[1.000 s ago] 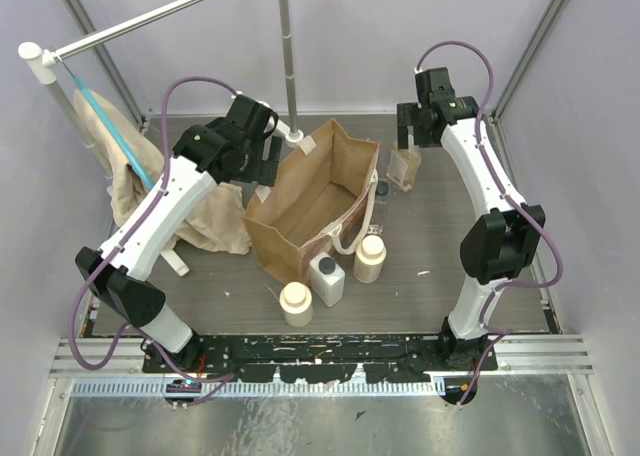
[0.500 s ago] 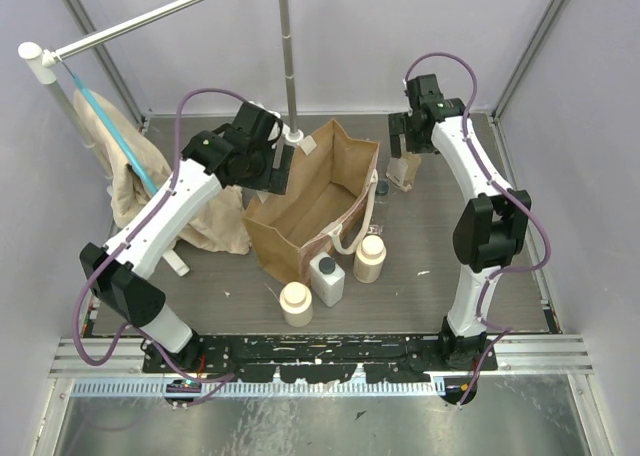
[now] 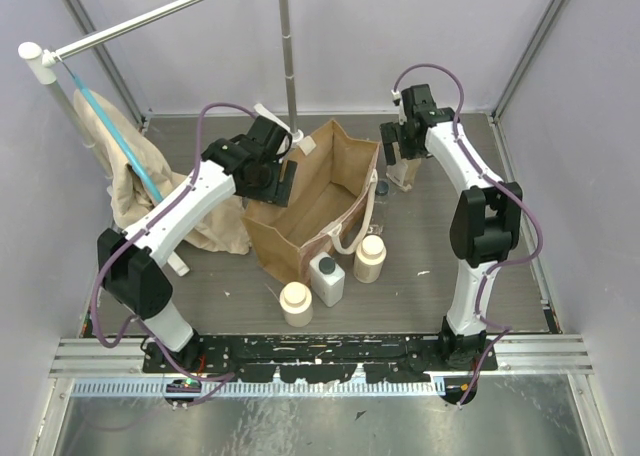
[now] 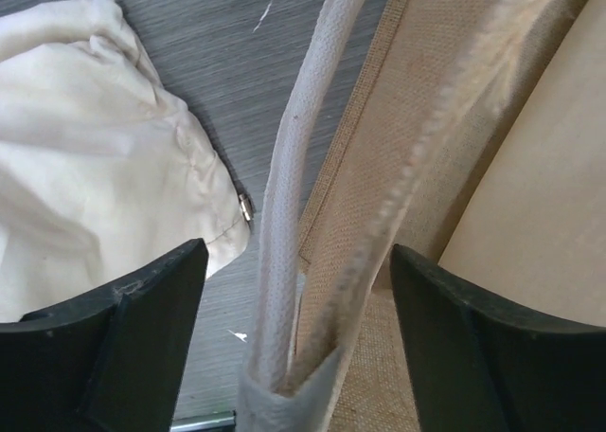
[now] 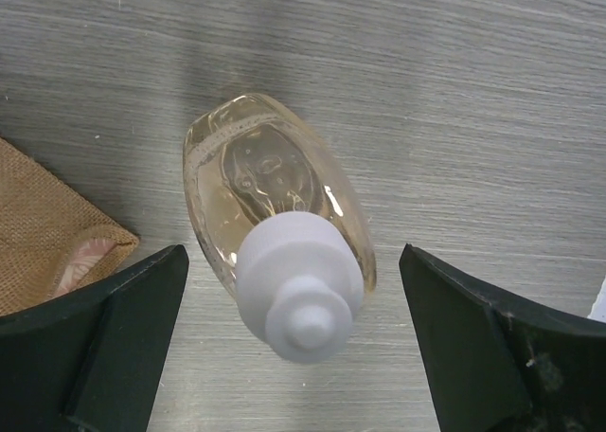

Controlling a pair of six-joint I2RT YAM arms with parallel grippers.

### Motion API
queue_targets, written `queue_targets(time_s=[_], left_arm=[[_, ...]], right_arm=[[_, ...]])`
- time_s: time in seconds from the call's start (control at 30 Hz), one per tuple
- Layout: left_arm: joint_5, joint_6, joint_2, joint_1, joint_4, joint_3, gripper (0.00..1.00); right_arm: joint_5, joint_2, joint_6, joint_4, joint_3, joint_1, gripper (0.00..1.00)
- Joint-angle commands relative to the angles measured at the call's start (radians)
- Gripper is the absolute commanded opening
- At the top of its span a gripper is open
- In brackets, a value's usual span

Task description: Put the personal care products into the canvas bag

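Note:
The tan canvas bag [image 3: 318, 198] stands open mid-table. My left gripper [image 3: 277, 178] is open and straddles its left rim and cream handle [image 4: 282, 214], with the bag's fabric [image 4: 379, 195] between the fingers. My right gripper [image 3: 401, 148] is open directly above the clear white-capped bottle [image 3: 404, 172], which stands right of the bag. In the right wrist view the bottle [image 5: 275, 186] sits between the open jaws, apart from both. Two cream round bottles [image 3: 296, 303] [image 3: 370, 259] and the white square dark-capped one [image 3: 326, 279] stand in front of the bag.
A beige cloth with a blue strap [image 3: 135, 181] hangs from a rack at the left and spills onto the table beside the bag; it also shows in the left wrist view [image 4: 95, 167]. A metal pole [image 3: 288, 66] stands behind the bag. Enclosure walls close in on both sides.
My left gripper has moved right onto the bag's left rim and handle. My right gripper has shifted left and settled over the white-capped bottle.

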Motion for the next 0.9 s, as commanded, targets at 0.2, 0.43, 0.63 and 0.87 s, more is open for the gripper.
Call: queue_targets(time_s=[0.2, 0.43, 0.63, 0.87], left_arm=[[0.143, -0.018, 0.035, 0.006, 0.040, 0.001, 0.36], [0.186, -0.022, 0.031, 0.007, 0.045, -0.003, 0.26], [0.198, -0.002, 0.000, 0.008, 0.081, -0.033, 0.27], [0.214, 0.016, -0.009, 0.008, 0.090, -0.041, 0.27]], right_arm=[[-0.018, 0.004, -0.039, 0.081, -0.022, -0.002, 1.00], [-0.006, -0.009, -0.053, 0.119, -0.071, -0.008, 1.00], [-0.030, 0.006, -0.052, 0.137, -0.079, -0.017, 1.00], [-0.031, 0.006, -0.052, 0.158, -0.094, -0.018, 1.00]])
